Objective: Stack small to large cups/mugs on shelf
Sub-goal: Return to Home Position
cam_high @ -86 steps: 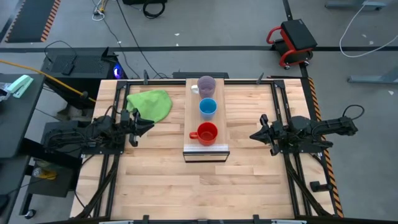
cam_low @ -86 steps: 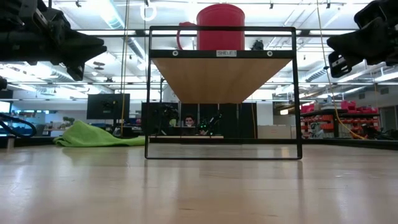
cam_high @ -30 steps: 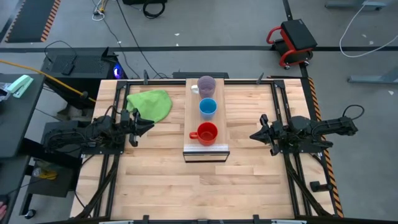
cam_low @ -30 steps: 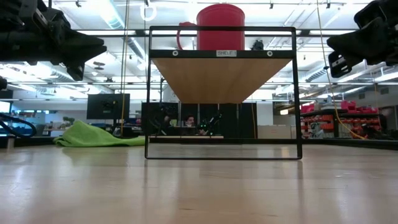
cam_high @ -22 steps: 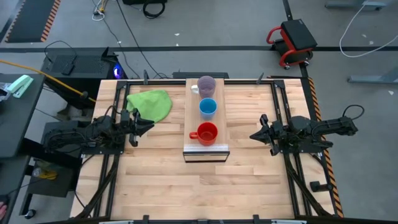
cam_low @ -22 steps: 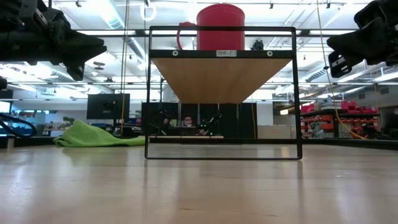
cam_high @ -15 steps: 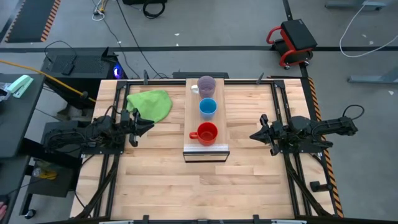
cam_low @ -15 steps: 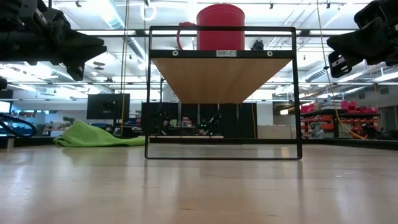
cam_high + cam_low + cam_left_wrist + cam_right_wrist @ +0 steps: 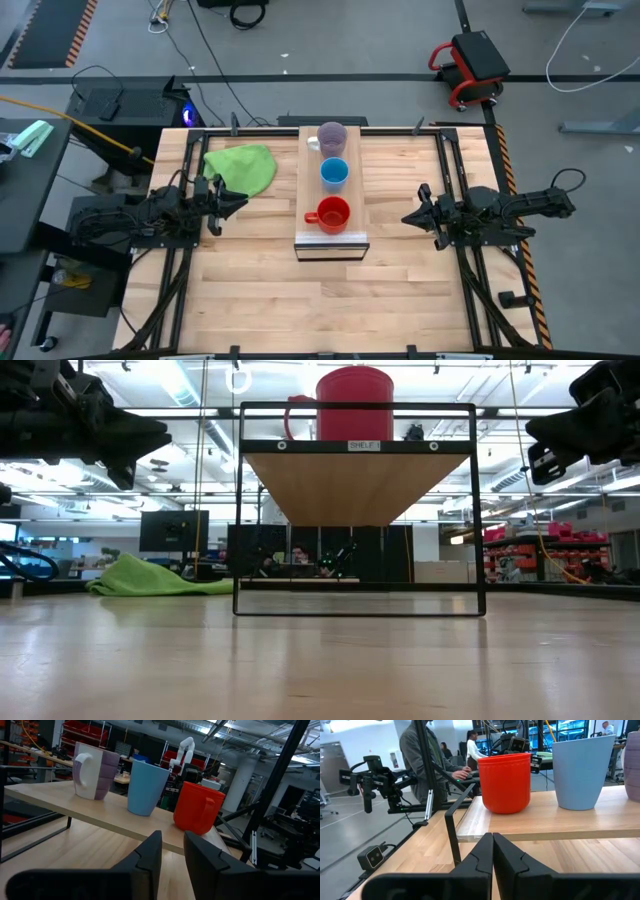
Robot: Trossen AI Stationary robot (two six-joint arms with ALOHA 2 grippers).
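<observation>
Red mug (image 9: 333, 213), blue cup (image 9: 334, 173), purple mug (image 9: 332, 137) shelved; left gripper (image 9: 241, 203) (slightly parted) and right gripper (image 9: 406, 218) (closed) are best parked well clear.

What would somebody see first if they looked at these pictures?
Three bright cups stand in a row on the raised shelf mid-table: a red mug at the front, a light-blue cup behind it, and a purple mug at the back. A green cloth lies near the left hand. The right hand waits opposite, and both hold nothing.
</observation>
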